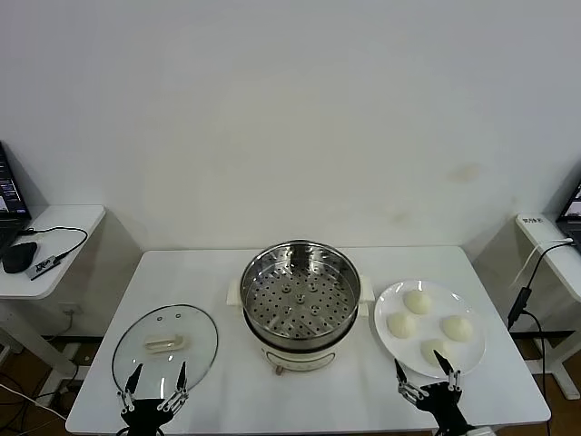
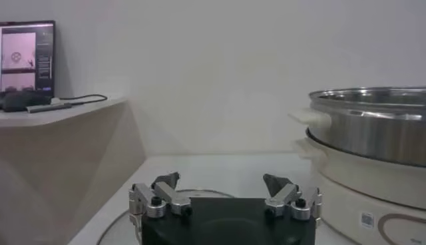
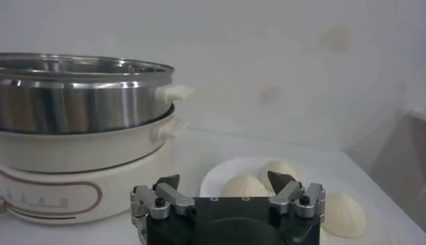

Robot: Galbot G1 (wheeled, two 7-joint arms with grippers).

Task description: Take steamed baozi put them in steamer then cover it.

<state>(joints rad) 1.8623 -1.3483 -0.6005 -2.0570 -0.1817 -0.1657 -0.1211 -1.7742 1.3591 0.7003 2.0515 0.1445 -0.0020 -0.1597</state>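
You have the white table [image 1: 227, 272] in front of you, with the steamer [image 1: 300, 302] at its middle, uncovered. The glass lid [image 1: 165, 348] lies flat to its left, the white plate [image 1: 386, 304] to its right carrying all four buns [image 1: 417, 301]. Your left gripper [image 1: 154, 383] waits open at the lid's near edge; your right gripper [image 1: 423, 372], also open, waits at the plate's near edge.

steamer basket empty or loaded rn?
Empty. The head view shows the steamer with its perforated bottom bare, and all four steamed baozi on the plate. The glass lid lies off beside it.
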